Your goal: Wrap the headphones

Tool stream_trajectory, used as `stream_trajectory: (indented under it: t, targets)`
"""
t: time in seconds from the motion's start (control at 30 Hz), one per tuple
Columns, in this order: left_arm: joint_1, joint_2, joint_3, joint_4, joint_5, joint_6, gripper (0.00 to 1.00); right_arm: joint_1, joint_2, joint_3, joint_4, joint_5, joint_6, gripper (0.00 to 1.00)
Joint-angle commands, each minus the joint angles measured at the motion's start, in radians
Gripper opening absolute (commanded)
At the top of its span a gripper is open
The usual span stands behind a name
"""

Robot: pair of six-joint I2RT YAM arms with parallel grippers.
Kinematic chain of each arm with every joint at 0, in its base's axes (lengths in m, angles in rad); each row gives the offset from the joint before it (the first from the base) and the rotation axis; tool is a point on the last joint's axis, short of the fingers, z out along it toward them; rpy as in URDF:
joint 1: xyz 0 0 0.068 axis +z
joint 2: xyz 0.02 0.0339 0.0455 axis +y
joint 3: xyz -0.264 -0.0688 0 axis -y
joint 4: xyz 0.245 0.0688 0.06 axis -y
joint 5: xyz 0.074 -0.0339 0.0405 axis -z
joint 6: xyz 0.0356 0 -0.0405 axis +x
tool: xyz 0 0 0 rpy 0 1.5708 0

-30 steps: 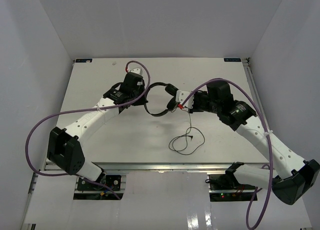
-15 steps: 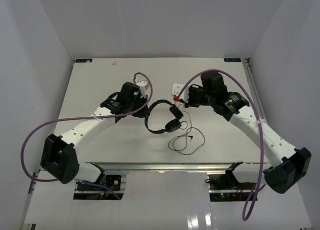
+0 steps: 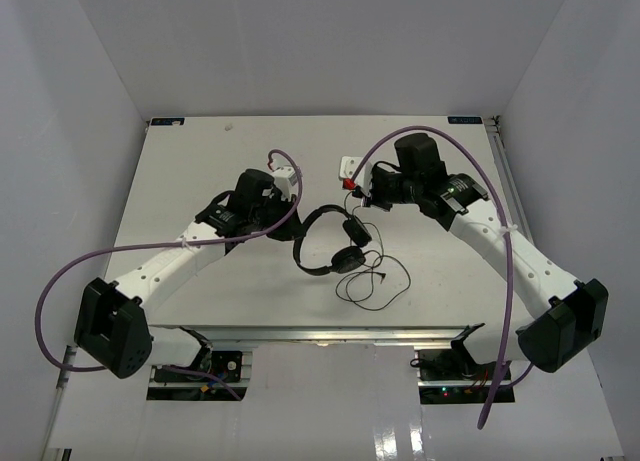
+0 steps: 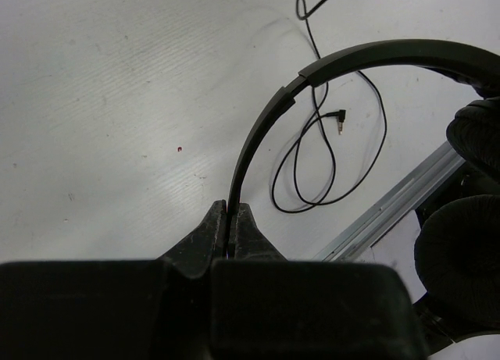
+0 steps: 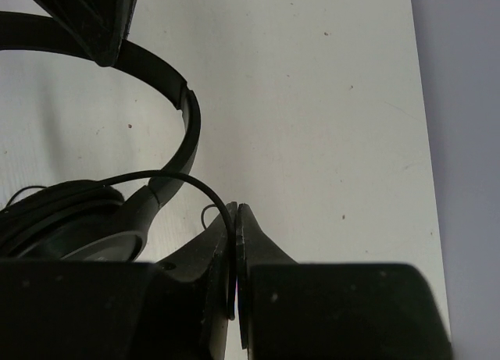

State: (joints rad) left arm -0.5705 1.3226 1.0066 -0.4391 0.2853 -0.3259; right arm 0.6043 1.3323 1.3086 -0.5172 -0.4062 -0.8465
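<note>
Headphones (image 3: 330,243) show near the middle of the worktop (image 3: 190,151) in the top view. The left gripper (image 3: 296,224) is at their left side, the right gripper (image 3: 352,184) is just beyond them, and loose cord (image 3: 382,269) curls on their near side.

Left wrist view: the left gripper (image 4: 231,219) is clamped on the thin headband (image 4: 262,133), with the earcups (image 4: 469,219) to the right.

Right wrist view: the right gripper (image 5: 234,227) is pinched together on the cord (image 5: 156,174), beside the headphones' arch (image 5: 168,79).

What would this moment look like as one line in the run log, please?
task: wrap headphones | left gripper: shut on headband | right gripper: shut on cord | cord end: loose loops on table
</note>
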Motion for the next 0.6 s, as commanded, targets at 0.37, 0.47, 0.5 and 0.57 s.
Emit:
stream_trajectory:
  t: [0.37,0.47,0.5,0.57]
  targets:
    - [0.0,-0.088,-0.04,0.105,0.169,-0.011,0.0,-0.02,0.054,0.002,0.114,0.063,0.132,0.08]
    - [0.0,-0.114,-0.058,0.118,0.174,-0.024,0.0,-0.041,0.071,-0.006,0.142,0.088,0.171,0.08]
    - [0.0,-0.124,-0.062,0.123,0.176,-0.031,0.0,-0.05,0.073,-0.009,0.155,0.095,0.185,0.08]
    - [0.0,-0.148,-0.064,0.127,0.176,-0.041,0.0,-0.062,0.075,-0.02,0.164,0.094,0.219,0.08]
